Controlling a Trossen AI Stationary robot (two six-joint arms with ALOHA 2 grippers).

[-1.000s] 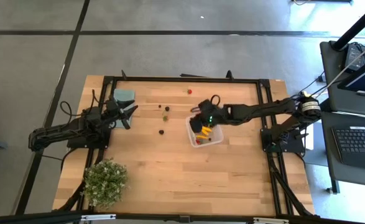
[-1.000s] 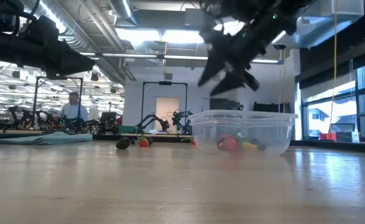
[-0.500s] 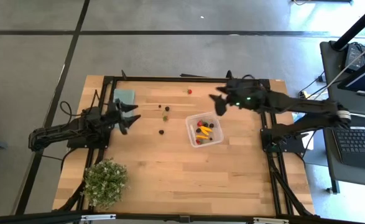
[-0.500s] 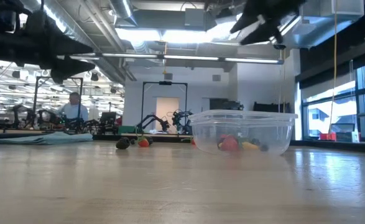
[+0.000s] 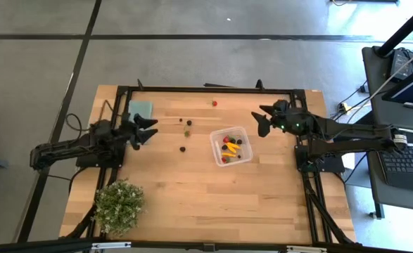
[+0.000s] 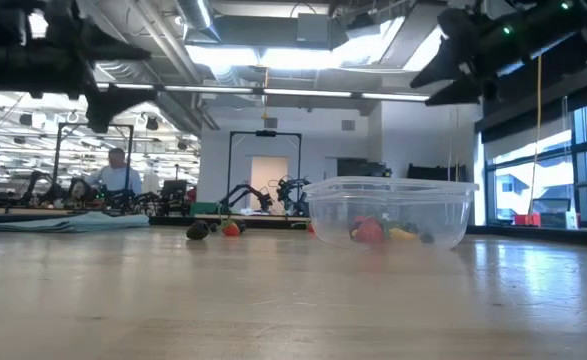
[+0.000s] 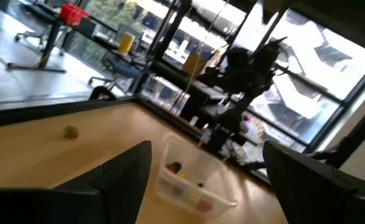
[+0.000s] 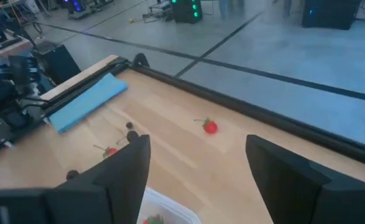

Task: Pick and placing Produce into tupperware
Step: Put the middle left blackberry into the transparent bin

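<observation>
A gap between placements is judged to be in hand: several small toy produce pieces, red, orange-yellow and dark, already lie inside the small square clear plastic tupperware (image 5: pixel 231 146), while a few are left on the bare wooden table (image 5: pixel 192 197). A small red piece (image 5: pixel 214 102) is seen near the far edge of the table, and a cluster of dark and green round bits (image 5: pixel 186 128) lies between the two grippers, with one dark bit (image 5: pixel 182 148) on its own nearer the front edge.

The right gripper (image 5: pixel 262 121) is held in the air just beside the container's far right corner, its jaws spread apart and empty; in the right wrist view the red piece (image 8: pixel 210 127) is seen ahead between the two fingers (image 8: pixel 127 165), and the container rim appears just under them. The next move is judged to call for a reach forward over the table by the left gripper to the lone dark bit, a descent and a careful pinch, since the piece is tiny and round and may roll.

The left gripper (image 5: pixel 147 129) is held above the table with jaws released and nothing between them; the cluster of bits lies just ahead of its fingertips, the flat teal-green rectangle (image 5: pixel 140 108) lies beside it, and the container is well ahead. The arm is stretched out from the table's left edge.
</observation>
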